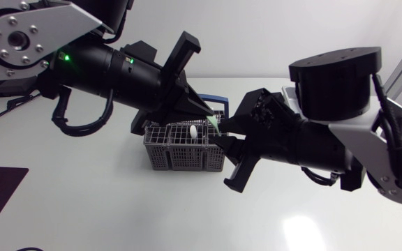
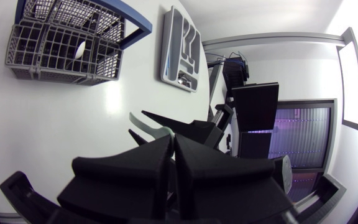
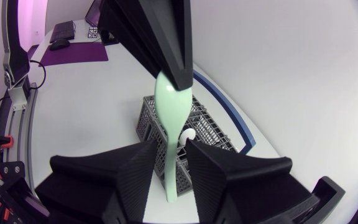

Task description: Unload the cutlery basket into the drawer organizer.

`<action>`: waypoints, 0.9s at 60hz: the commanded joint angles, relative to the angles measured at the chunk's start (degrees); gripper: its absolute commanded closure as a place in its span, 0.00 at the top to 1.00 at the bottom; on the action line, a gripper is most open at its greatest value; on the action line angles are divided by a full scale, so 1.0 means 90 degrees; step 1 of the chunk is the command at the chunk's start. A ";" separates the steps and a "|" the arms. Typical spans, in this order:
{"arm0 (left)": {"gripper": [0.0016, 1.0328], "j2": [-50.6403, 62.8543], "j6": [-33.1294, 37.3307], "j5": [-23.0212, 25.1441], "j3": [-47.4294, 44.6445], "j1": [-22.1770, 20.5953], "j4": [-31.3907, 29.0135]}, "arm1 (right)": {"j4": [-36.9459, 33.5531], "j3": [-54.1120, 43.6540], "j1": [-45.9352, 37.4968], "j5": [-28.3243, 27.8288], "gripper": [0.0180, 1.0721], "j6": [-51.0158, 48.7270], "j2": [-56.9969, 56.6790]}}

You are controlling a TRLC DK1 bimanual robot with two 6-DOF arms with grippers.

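Our left gripper (image 3: 176, 79) is clamping the bowl end of a pale green spoon (image 3: 171, 115) just above the grey cutlery basket (image 1: 183, 155). Our right gripper (image 3: 173, 148) is standing around its handle, but we cannot tell if it is gripping. The drawer organizer (image 2: 182, 50) is lying beside the basket, apart from it, and bare white table (image 1: 82, 209) is stretching in front.

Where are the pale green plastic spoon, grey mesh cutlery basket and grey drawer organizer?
pale green plastic spoon (image 3: 173, 106): right wrist view, bowl.
grey mesh cutlery basket (image 1: 180, 157): head view, front wall.
grey drawer organizer (image 2: 165, 56): left wrist view, rim.
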 commanded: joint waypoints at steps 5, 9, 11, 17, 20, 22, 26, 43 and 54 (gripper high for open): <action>0.04 -0.0084 -0.0207 0.0099 -0.0183 -0.0005 0.0041 | 0.0137 -0.0185 -0.0062 0.0111 0.16 -0.0025 0.0124; 0.04 -0.0094 -0.0207 0.0118 -0.0202 -0.0014 0.0041 | 0.0157 -0.0215 -0.0071 0.0111 0.14 -0.0025 0.0134; 0.04 -0.0103 -0.0207 0.0128 -0.0192 -0.0014 0.0041 | 0.0166 -0.0224 -0.0071 0.0111 0.12 -0.0035 0.0144; 0.04 -0.0123 -0.0216 0.0147 -0.0192 -0.0005 0.0041 | 0.0196 -0.0244 -0.0071 0.0082 0.07 -0.0025 0.0173; 0.04 -0.0133 -0.0216 0.0157 -0.0192 -0.0005 0.0041 | 0.0235 -0.0254 -0.0081 0.0062 0.05 -0.0015 0.0173; 0.05 -0.0143 -0.0216 0.0177 -0.0192 -0.0005 0.0041 | 0.0225 -0.0254 -0.0081 0.0053 0.05 -0.0005 0.0183; 0.10 -0.0152 -0.0207 0.0274 -0.0183 0.0005 0.0041 | 0.0186 -0.0263 -0.0081 0.0033 0.05 -0.0005 0.0222; 0.72 -0.0221 -0.0246 0.0587 0.0013 0.0025 0.0187 | 0.0049 -0.0312 -0.0110 -0.0055 0.05 -0.0005 0.0251; 0.84 -0.0279 -0.0216 0.0499 0.0042 0.0112 0.0187 | -0.0136 -0.0351 -0.0394 -0.0279 0.05 -0.0025 0.0105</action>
